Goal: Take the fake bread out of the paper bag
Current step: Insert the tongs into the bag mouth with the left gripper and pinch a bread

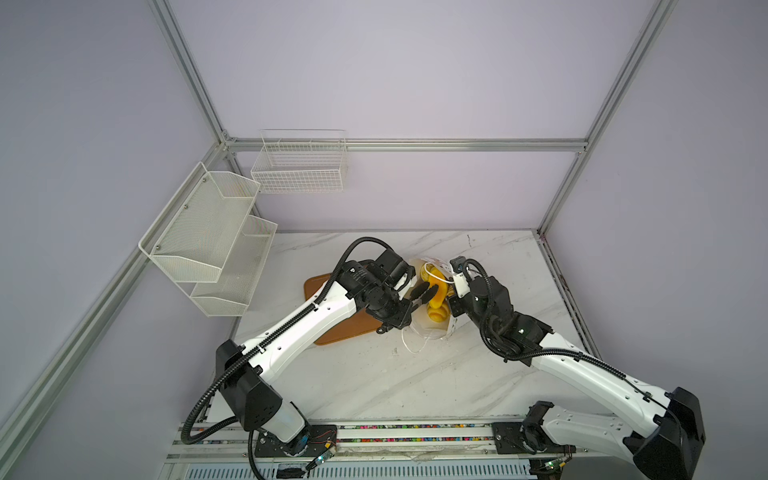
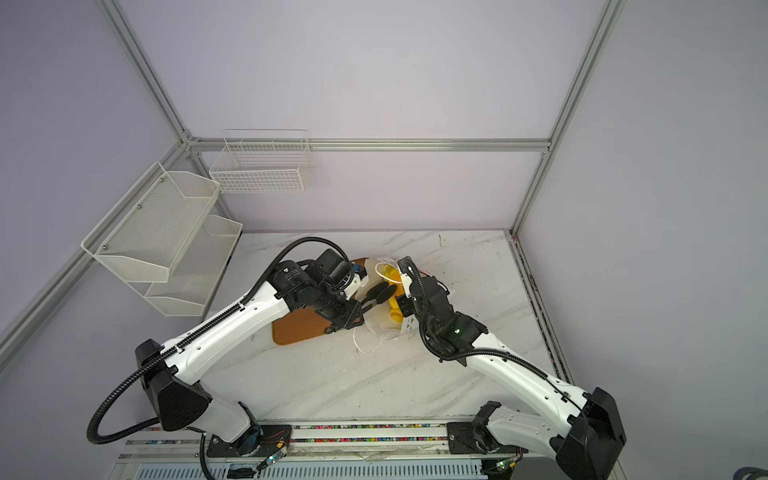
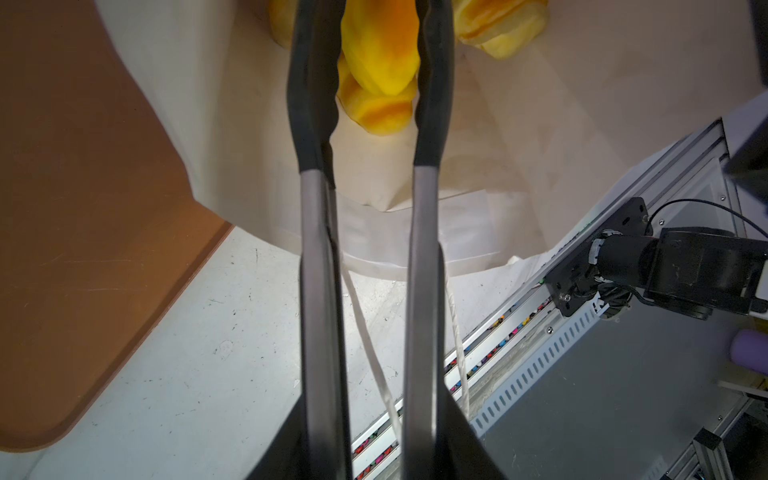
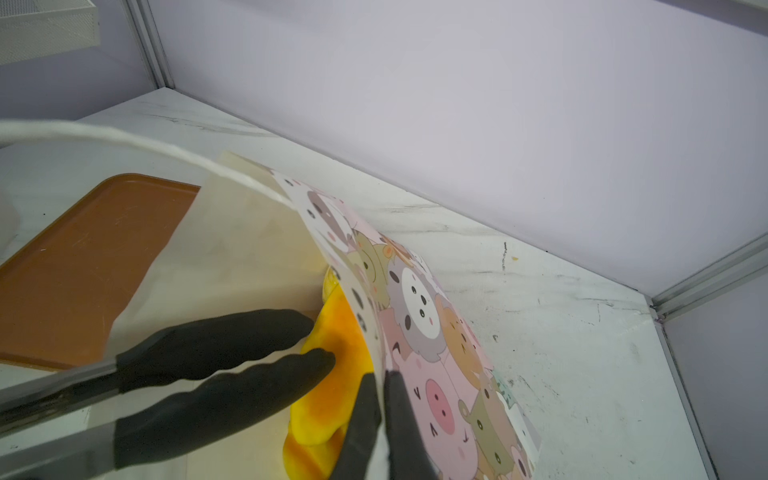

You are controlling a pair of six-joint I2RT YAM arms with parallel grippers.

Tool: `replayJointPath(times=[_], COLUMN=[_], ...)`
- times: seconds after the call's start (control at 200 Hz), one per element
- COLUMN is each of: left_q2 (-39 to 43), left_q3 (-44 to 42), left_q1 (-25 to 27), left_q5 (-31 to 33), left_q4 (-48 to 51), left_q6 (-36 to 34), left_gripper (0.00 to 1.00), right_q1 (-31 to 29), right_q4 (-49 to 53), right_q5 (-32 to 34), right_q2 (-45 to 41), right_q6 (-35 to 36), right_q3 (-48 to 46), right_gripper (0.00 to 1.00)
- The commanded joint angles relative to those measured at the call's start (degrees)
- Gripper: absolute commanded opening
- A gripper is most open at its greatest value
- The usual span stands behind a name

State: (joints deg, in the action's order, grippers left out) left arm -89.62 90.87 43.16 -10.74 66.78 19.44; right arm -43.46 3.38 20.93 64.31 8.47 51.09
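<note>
The brown tray [image 1: 340,330] lies at nine o'clock of the paper bag [image 1: 430,331], which sits near the middle of the marble table [image 1: 374,374]. From that side my left pincer [image 4: 321,341] reaches into the bag's mouth, fingers parted astride a golden loaf [image 3: 378,45]; whether they pinch it I cannot tell. More fake bread [image 1: 436,316] sits inside the bag toward six o'clock. At three o'clock my right pincer [image 4: 381,376] is clenched on the bag's printed wall.
</note>
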Motion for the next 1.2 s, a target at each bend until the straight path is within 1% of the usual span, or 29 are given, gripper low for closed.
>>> replayJointPath(times=[0.0,0.22,0.35,0.52,0.8,0.995,1.195], left_q2=[0.3,0.0,-0.4,-0.6,1.9,2.2,1.7], left_q3=[3.1,1.4,0.5,-0.1,-2.2,-3.5,-2.7], left_q1=[-0.9,-2.3,-3.5,-4.2,-5.2,-5.3,-5.2], left_q5=[-2.6,-6.8,-7.9,-7.5,-6.8,-5.9,-4.5], left_q4=[-3.6,-6.9,-8.2,-8.1,-6.4,-5.4,-4.8], left_q6=[0.7,-0.2,-0.2,-0.2,-0.8,-1.3,-2.0], left_gripper=[0.38,0.39,0.39,0.39,0.41,0.42,0.42], right_q1=[-0.1,-0.1,-0.1,-0.1,0.0,-0.1,-0.1], right_q4=[-3.6,-3.7,-3.7,-3.3,-3.0,-2.9,-2.6], right_q5=[0.1,-0.4,-1.0,-1.1,-0.9,-1.0,-1.3], right_q2=[-1.2,-1.2,-1.3,-1.2,-0.9,-0.4,0.2], right_q6=[0.9,1.3,1.7,1.9,2.0,1.9,1.9], right_q3=[-0.1,-0.1,-0.1,0.2,0.6,0.9,1.4], right_gripper=[0.0,0.0,0.0,0.0,0.0,0.0,0.0])
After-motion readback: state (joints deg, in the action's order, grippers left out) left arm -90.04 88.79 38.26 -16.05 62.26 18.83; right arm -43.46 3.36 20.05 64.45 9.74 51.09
